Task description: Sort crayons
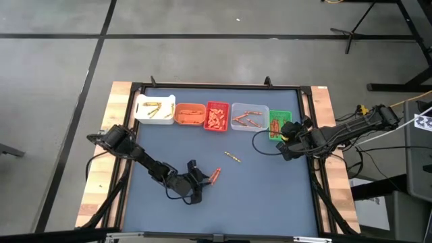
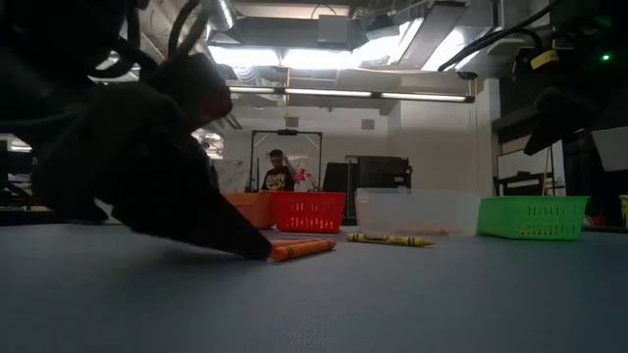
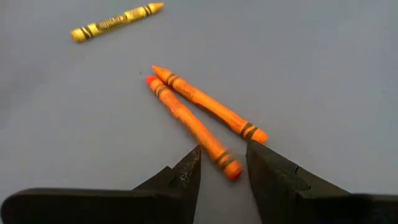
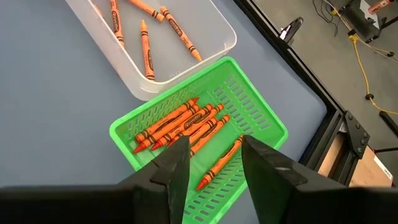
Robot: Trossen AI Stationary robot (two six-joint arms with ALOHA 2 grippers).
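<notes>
Two orange crayons [image 3: 199,115] lie side by side on the blue table mat; they also show in the high view [image 1: 214,175]. My left gripper [image 3: 222,158] is open and low at the mat [image 1: 197,183]. Its fingertips stand on either side of the blunt end [image 3: 230,168] of the nearer crayon. A yellow crayon [image 3: 117,20] lies farther off on the mat [image 1: 232,157]. My right gripper [image 4: 211,155] is open and empty above the green bin [image 4: 261,112], which holds several orange crayons [image 4: 180,121]. My left gripper's fingers come in low and slanting, along the nearer orange crayon, with its blunt end [image 3: 231,169] between the two fingertips. The crayon lies flat on the mat. I cannot tell whether either finger touches it.
Along the far side stand a white bin [image 1: 155,109], an orange bin [image 1: 190,115], a red bin [image 1: 217,116], a clear bin [image 1: 249,117] and the green bin [image 1: 279,125], each with crayons. A black frame [image 1: 223,86] runs around the mat. A person [image 2: 279,172] stands far behind the table.
</notes>
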